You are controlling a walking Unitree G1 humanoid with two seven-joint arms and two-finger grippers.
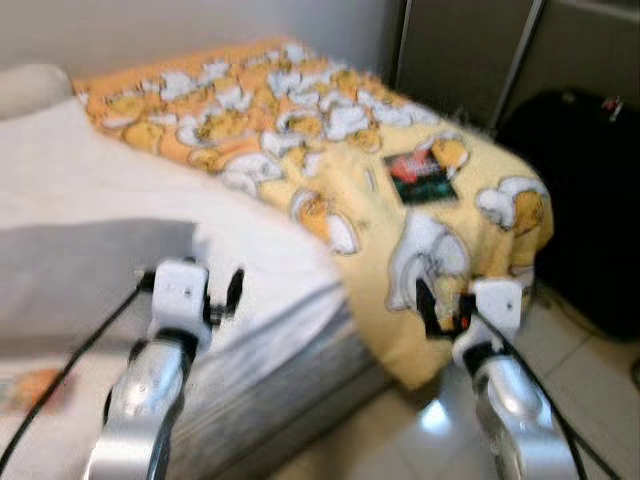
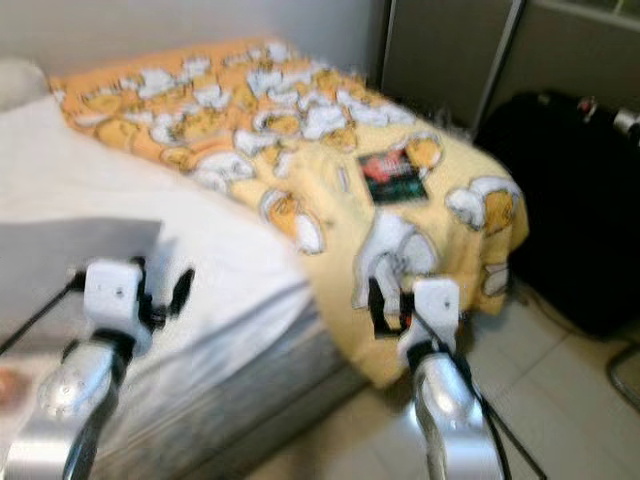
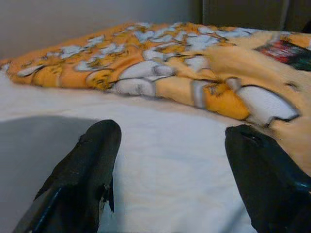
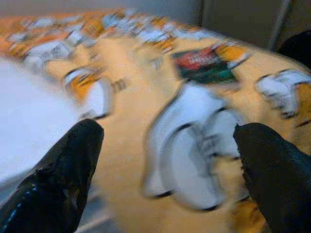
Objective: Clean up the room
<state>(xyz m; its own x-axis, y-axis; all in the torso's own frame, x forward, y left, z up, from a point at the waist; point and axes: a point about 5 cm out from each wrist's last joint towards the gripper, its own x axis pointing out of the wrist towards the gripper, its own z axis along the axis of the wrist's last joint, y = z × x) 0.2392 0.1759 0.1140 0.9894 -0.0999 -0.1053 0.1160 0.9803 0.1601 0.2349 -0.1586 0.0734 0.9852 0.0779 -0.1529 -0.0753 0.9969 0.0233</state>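
Blanket: yellow, rumpled over the bed's far end, draping its corner.
Right gripper: fingers wide, empty, nearer, facing the draped corner.
Left gripper: wide, empty, over the sheet.

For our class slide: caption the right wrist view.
Open right gripper facing a yellow cartoon blanket with a small packet on it.

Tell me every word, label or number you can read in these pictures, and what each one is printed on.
No text can be read.
Small red, green and black packet on the yellow cartoon blanket: it carries pale marks that may be lettering, too blurred to read.
Blanket: cartoon figures, no words visible.
Black suitcase by the bed: a small tag on top, too blurred to read.
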